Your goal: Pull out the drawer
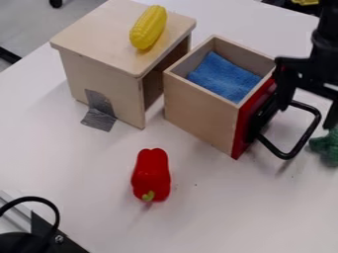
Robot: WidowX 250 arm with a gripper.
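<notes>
Black loop (41, 200) | white tabletop (224, 217) | grey floor (33, 22) behind | drawer (199, 117) out of cabinet (86, 76) | claw (306, 116) spread wide

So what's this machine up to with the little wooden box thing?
A black robot arm has its hand at the black handle of a red-fronted drawer. The drawer is out in front of its wooden cabinet, far enough that its whole open top shows, with a blue cloth inside. Yellow corn lies on the cabinet.
</notes>
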